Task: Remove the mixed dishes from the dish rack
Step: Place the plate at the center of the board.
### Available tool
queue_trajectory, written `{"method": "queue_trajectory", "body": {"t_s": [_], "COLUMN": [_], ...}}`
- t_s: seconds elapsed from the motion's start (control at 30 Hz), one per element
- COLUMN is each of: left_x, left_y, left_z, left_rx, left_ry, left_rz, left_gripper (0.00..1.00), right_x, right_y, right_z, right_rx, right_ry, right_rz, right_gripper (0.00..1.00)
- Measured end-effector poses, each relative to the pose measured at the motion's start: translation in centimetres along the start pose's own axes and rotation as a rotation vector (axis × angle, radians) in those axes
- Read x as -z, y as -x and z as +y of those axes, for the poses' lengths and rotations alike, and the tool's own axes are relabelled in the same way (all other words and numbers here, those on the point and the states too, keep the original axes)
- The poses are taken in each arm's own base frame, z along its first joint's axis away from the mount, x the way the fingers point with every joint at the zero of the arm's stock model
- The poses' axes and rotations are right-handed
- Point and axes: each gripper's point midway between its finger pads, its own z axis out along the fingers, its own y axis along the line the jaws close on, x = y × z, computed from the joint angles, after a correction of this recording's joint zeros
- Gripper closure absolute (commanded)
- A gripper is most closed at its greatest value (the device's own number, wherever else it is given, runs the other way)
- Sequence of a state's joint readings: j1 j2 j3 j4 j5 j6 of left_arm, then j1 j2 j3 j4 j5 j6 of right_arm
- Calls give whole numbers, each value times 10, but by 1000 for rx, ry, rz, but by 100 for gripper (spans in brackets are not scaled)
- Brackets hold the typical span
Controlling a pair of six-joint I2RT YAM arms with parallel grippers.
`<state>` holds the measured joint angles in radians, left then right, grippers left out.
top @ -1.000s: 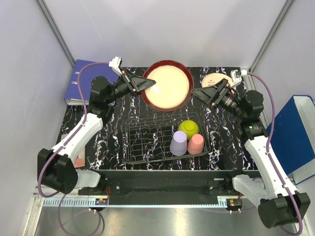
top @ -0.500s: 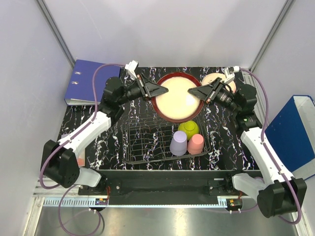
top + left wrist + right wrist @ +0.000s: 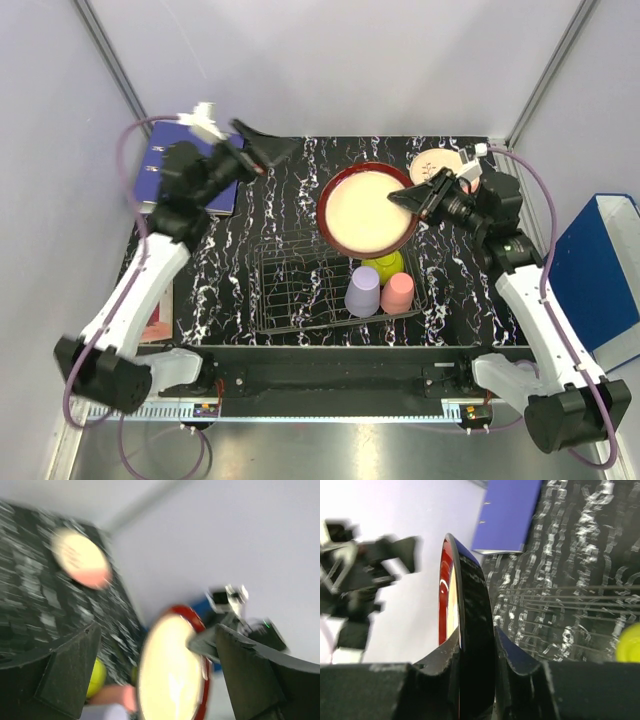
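Lab booth, plain walls (image 3: 330,60), bolted robot arms (image 3: 150,285)

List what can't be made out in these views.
Left wrist: motion blur smears everything; the motif on the cream-pink plate is unreadable.
Top: the red-rimmed plate covers part of the yellow-green bowl.
Right wrist: that plate shows edge-on; its face is mostly hidden.

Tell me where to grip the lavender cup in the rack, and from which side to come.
Grip the lavender cup across its upper end, coming from above and the left. It stands on end in the rack; the pink cup crowds its right side and the bowl sits just beyond, so the left looks freest.
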<state>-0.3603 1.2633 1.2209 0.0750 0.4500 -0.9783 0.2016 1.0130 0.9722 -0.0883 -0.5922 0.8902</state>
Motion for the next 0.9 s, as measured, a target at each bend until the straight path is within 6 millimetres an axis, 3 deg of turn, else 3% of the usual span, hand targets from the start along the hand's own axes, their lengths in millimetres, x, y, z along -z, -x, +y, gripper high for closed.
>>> {"method": "queue_trajectory", "body": {"t_s": [0.07,0.13,0.17,0.27,0.33,0.43,0.53,0.63,0.73,0.9], "left_x": [34,63,77,103,113,123,128,132,135,135], "left_y": [38,54,54,40,27,4,-24,-44,-50,-51], "left_z": [9,6,-1,-10,-4,22,57,78,84,86], "left_rx": [-62,-111,-135,-177,-178,-155,-121,-114,-123,-143], "left_ry": [89,117,112,90,99,149,234,298,322,330], "left_rz": [-151,-249,-278,-303,-298,-267,-203,-145,-125,-122], "left_gripper": [1,1,1,1,1,1,1,1,1,1], "right_x": [3,7,7,6,4,2,-2,-15,-26,-38], "right_y": [5,21,31,84,124,167,186,195,197,213], "right_z": [-6,-14,-17,-46,-84,-164,-240,-292,-319,-335], "right_rx": [-3,-19,-23,-67,-131,-245,-323,-356,-367,-351], "right_ry": [-57,-115,-139,-244,-322,-460,-610,-694,-721,-719], "right_rz": [-12,-47,-66,-184,-275,-374,-390,-369,-346,-348], "right_gripper": [100,100,100,100,100,100,100,100,100,100]}}
